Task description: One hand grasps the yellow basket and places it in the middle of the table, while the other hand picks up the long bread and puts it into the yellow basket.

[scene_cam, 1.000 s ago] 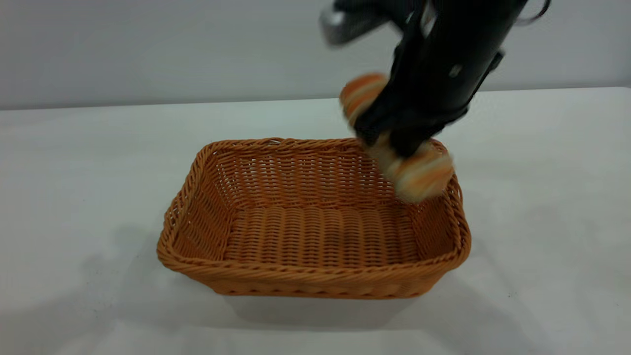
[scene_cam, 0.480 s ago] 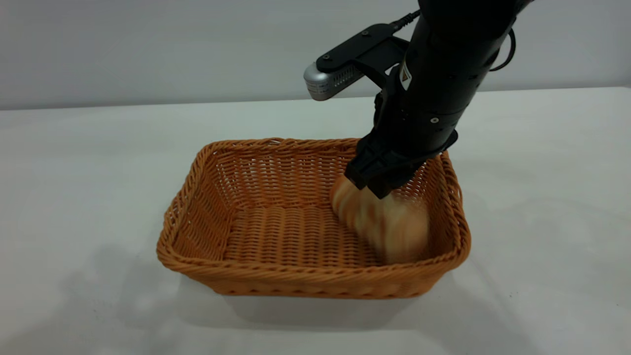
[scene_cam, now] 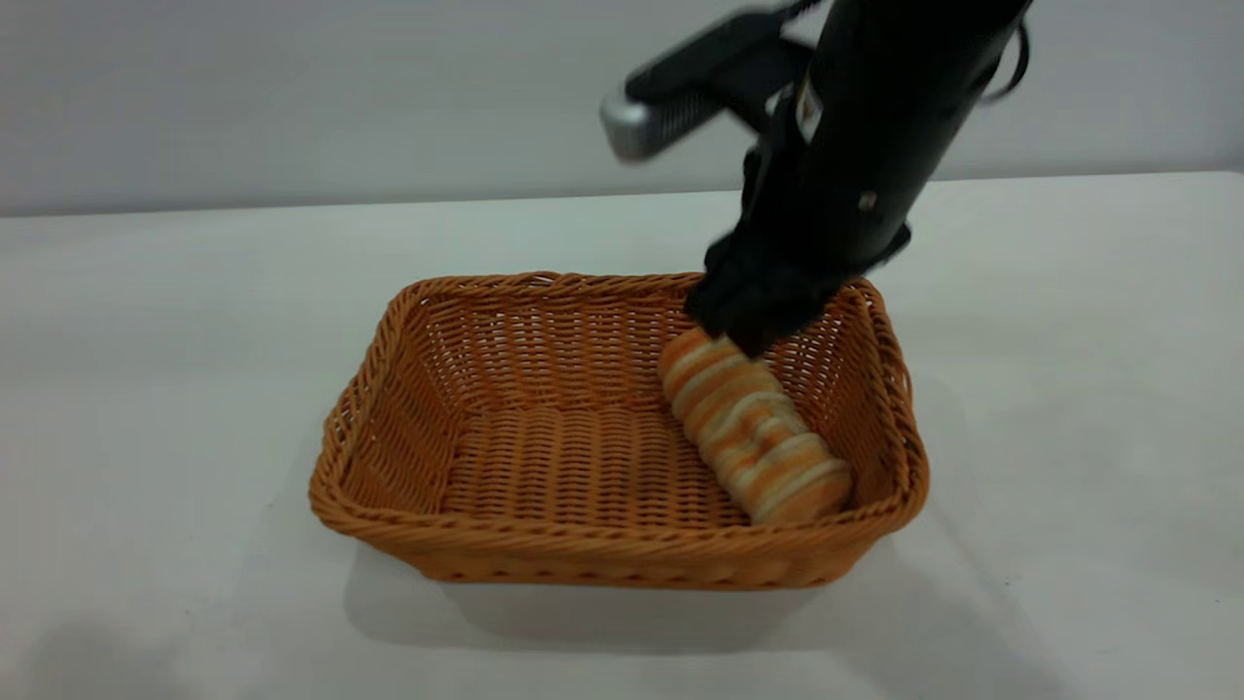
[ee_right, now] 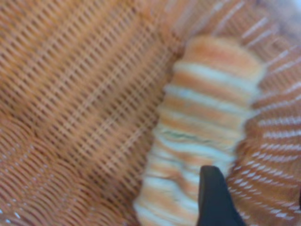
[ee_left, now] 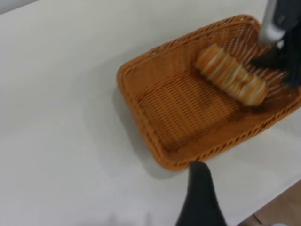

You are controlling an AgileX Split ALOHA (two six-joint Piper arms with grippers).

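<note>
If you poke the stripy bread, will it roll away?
Probably not far: the long bread lies on the yellow basket's floor, close to its side wall. Its rounded, ridged shape might rock slightly. It looks light and soft, likely squashy.

We are seeing an orange-tan woven basket (scene_cam: 622, 544), bread (scene_cam: 753, 437) striped golden-orange and cream, a white table (scene_cam: 146, 340).

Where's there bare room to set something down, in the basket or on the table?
In the yellow basket, the floor left of the long bread is bare. The table is open around it. The basket's right end is crowded: bread, with the right gripper above.
</note>
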